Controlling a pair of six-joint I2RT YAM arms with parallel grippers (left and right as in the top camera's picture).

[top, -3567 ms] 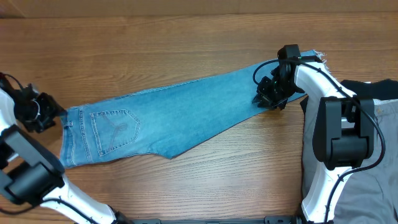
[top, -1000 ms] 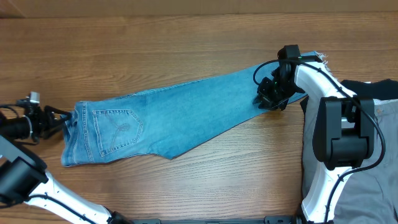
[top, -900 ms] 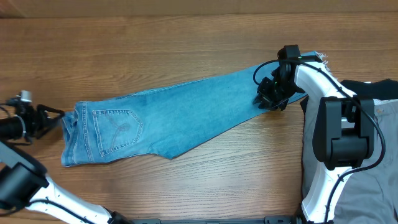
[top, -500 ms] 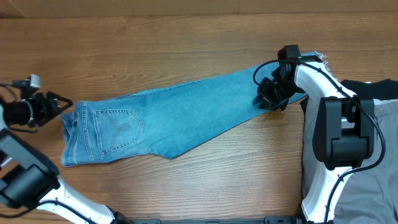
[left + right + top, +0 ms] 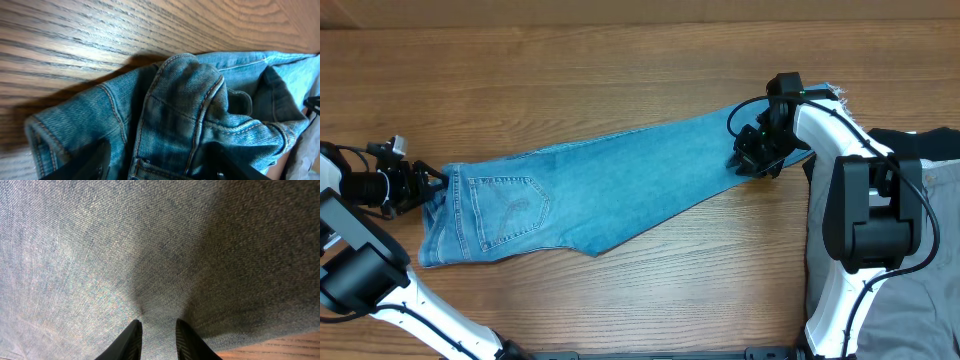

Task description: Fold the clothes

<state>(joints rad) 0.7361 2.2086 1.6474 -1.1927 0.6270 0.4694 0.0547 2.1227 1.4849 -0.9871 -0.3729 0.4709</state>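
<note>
The wooden desk (image 5: 620,60) is crossed on a slant by light-blue jeans (image 5: 610,185), laid flat with the waistband at the left, a stitched back pocket (image 5: 505,208) facing up and the frayed hem (image 5: 835,92) at the upper right. Grey trousers (image 5: 940,290) and a black garment (image 5: 935,145) are seen at the desk's right edge, partly hidden behind the right arm. The right pincer (image 5: 157,330) is part open over smooth denim near the hem, gripping nothing, while the left pincer (image 5: 160,155) is held apart, with the bunched waistband between its fingers (image 5: 95,160).
</note>
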